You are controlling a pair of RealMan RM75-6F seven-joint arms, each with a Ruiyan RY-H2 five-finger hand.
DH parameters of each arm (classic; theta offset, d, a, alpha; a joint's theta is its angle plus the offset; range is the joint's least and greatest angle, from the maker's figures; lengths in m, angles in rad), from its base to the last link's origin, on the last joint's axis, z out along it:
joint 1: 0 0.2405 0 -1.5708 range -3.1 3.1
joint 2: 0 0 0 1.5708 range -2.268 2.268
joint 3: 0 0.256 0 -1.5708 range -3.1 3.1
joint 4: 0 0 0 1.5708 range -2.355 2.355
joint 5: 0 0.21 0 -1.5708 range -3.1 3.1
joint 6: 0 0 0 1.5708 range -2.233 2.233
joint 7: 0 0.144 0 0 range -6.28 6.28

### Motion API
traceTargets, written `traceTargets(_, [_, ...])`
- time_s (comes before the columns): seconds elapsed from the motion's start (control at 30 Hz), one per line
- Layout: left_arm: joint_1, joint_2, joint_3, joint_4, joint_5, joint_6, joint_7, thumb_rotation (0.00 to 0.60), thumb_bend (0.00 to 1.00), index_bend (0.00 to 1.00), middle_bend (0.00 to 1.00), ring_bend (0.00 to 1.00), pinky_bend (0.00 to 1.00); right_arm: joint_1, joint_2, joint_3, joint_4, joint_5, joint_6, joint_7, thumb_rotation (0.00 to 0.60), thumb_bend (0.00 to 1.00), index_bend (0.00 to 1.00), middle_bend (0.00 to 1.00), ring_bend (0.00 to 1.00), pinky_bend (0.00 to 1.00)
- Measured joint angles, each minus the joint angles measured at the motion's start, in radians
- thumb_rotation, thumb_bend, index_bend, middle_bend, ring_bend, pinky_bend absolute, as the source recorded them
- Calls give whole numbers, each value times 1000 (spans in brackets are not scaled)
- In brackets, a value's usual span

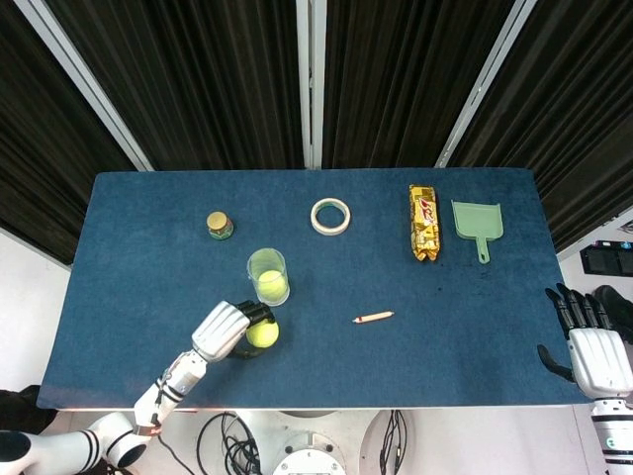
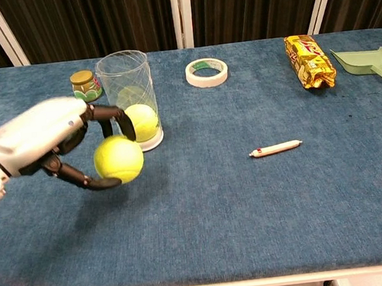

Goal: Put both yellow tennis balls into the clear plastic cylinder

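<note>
Tennis ball [image 2: 118, 159] in left hand [image 2: 40, 142], beside cylinder [image 2: 129, 98].

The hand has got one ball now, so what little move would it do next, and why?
Probably carry it up and over the open top of the cylinder. The left hand grips a ball that appears lifted off the table, still below the cylinder's rim and in front of it. The other ball already sits at the bottom, so this one must go in from above.
</note>
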Motion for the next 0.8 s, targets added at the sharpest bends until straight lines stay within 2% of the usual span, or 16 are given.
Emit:
traceTargets(0.2, [-3, 101, -82, -148, 10, 88, 59, 600, 289, 575, 562, 578, 831, 1, -2, 0, 1, 0, -2, -2, 600, 271, 0, 0, 0, 0])
traceTargets(0.4, [-25, 206, -193, -280, -37, 97, 140, 600, 302, 576, 564, 579, 830, 3, -5, 0, -5, -4, 0, -13, 600, 271, 0, 0, 0, 0])
traceTargets(0.6, [-85, 202, -269, -307, -139, 20, 139, 600, 298, 565, 555, 572, 819, 2, -7, 1, -18, -20, 16, -23, 600, 270, 0, 0, 0, 0])
traceTargets(0.8, [-133, 148, -280, -251, -187, -50, 132, 600, 293, 557, 549, 566, 813, 6, -5, 2, -31, -33, 21, -28, 600, 272, 0, 0, 0, 0])
